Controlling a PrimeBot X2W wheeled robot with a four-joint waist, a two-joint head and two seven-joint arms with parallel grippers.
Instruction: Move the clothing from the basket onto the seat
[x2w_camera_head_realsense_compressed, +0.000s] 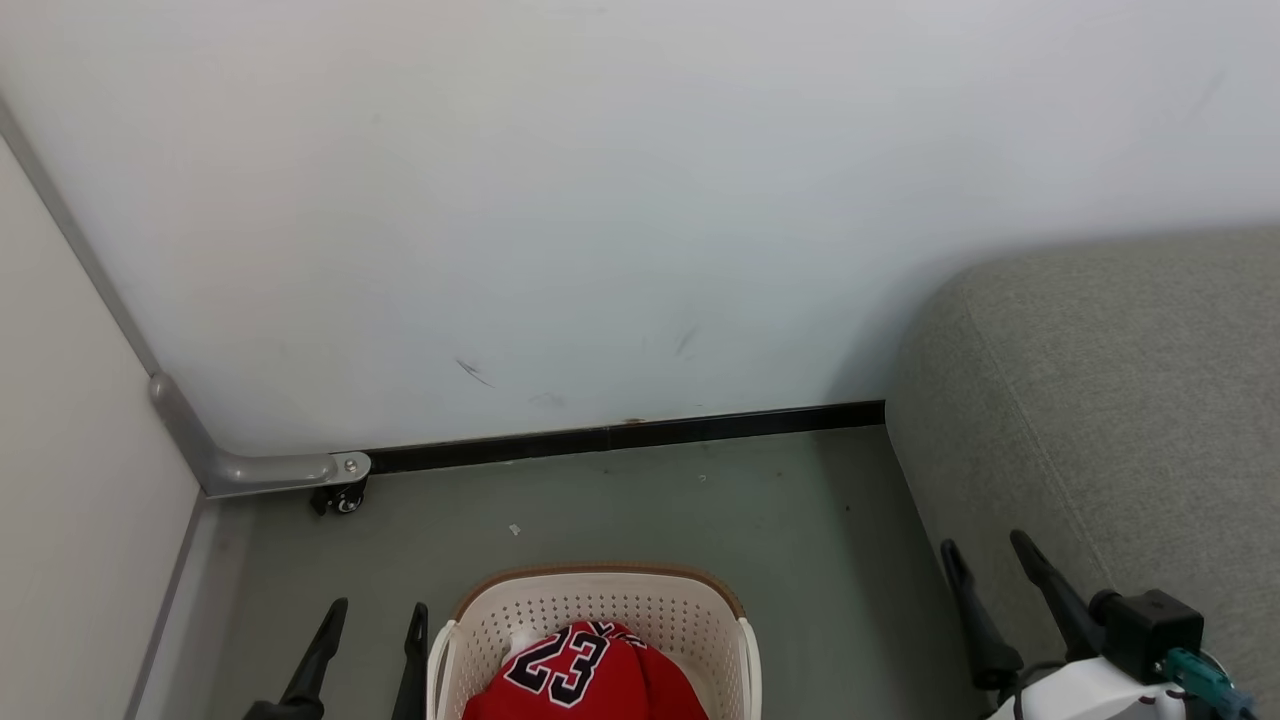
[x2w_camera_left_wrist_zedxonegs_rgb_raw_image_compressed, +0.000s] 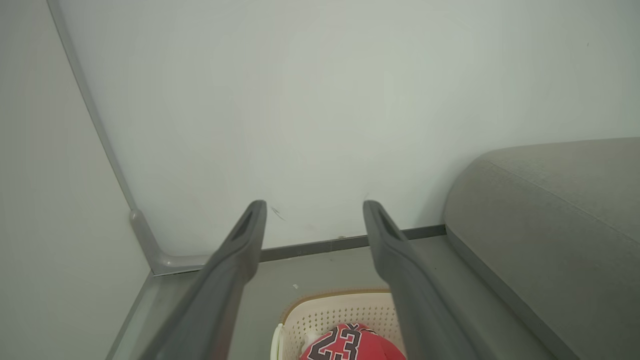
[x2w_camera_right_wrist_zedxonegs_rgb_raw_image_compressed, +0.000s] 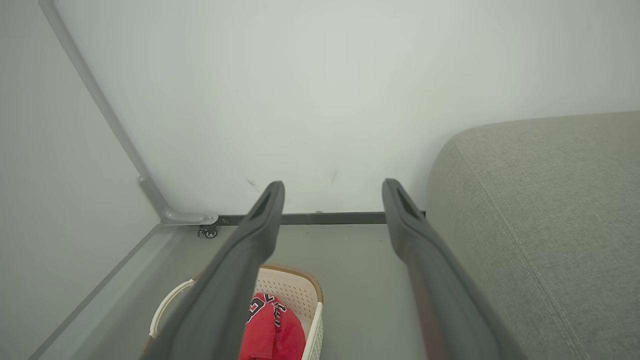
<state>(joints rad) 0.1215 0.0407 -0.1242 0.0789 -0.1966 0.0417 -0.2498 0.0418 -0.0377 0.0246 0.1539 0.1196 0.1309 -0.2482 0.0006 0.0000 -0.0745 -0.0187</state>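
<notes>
The red clothing (x2w_camera_head_realsense_compressed: 585, 675) is being carried inside the basket (x2w_camera_head_realsense_compressed: 600, 608), heaped within the perforated sides, and the black, white-outlined number 23 (x2w_camera_head_realsense_compressed: 558, 665) is being shown upward on the topmost garment. The basket is being borne by the grey floor (x2w_camera_head_realsense_compressed: 700, 500) at the lower middle of the head view, its brown rim band being turned toward the white wall (x2w_camera_head_realsense_compressed: 600, 200). The seat (x2w_camera_head_realsense_compressed: 1120, 380) is being seen to the robot's right of the basket, well apart from it across a strip of floor, and its rounded corner is being seen against the wall, along whose foot a black skirting strip (x2w_camera_head_realsense_compressed: 620, 437) is being run. The left tool (x2w_camera_head_realsense_compressed: 380, 612) is being held with its jaws wide, just to the left of the basket in the head view, and nothing is being gripped between its two dark fingers (x2w_camera_head_realsense_compressed: 320, 650). The right tool (x2w_camera_head_realsense_compressed: 983, 545) is likewise being held wide, with nothing between its fingers, in front of the seat's side face; whether the fabric is being touched cannot be told. At the far left, a grey metal frame (x2w_camera_head_realsense_compressed: 250, 468) with a small castor (x2w_camera_head_realsense_compressed: 345, 498) is being stood in the corner, beside a pale panel (x2w_camera_head_realsense_compressed: 60, 450).
</notes>
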